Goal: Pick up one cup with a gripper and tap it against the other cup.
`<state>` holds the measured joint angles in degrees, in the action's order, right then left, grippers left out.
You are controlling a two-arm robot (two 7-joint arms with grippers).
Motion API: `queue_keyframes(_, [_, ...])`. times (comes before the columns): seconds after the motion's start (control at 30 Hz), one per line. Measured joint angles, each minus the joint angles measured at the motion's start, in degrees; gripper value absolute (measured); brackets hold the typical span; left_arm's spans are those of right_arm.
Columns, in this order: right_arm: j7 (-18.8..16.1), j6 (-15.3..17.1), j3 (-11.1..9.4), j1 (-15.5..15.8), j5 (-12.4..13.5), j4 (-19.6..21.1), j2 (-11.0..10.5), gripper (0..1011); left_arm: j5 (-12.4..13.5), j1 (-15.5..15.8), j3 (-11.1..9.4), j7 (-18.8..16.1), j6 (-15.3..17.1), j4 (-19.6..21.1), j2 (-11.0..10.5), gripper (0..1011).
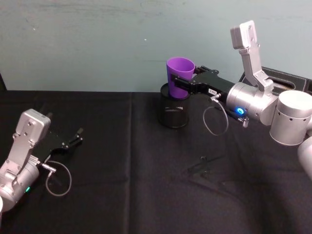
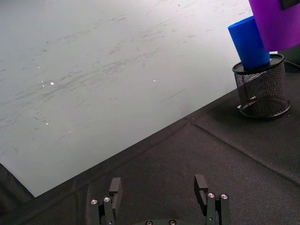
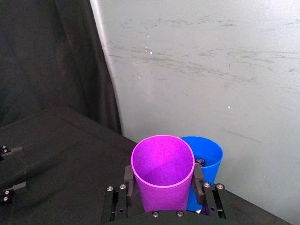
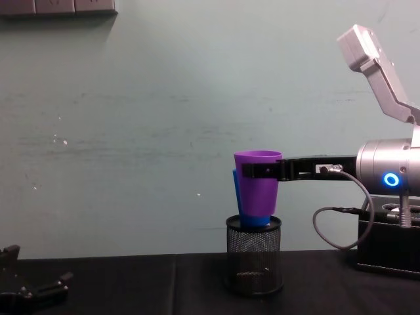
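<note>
Bare black table (image 1: 122, 161) is stretching wide between the arms, leaving passing room. Near the back, close to the wall (image 1: 97, 44), a mesh holder (image 1: 174, 113) is standing with the blue cup (image 2: 248, 42) leaning inside. The right gripper (image 1: 187, 80) is clamping the purple cup (image 1: 180, 70) just beside it, crowding that spot. A black box (image 4: 387, 252) is blocking the far right; the left gripper (image 1: 77, 136), fingers spread, is sitting low left.
</note>
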<state>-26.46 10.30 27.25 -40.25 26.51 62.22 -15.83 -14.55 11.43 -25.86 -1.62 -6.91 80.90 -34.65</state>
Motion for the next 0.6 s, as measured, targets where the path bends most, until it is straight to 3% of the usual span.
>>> queue_keyframes(0.6, [0.18,0.08,0.15,0.14,0.06,0.23,-0.16,728,0.0,0.0,0.0,0.0,0.0,0.0,0.0,1011])
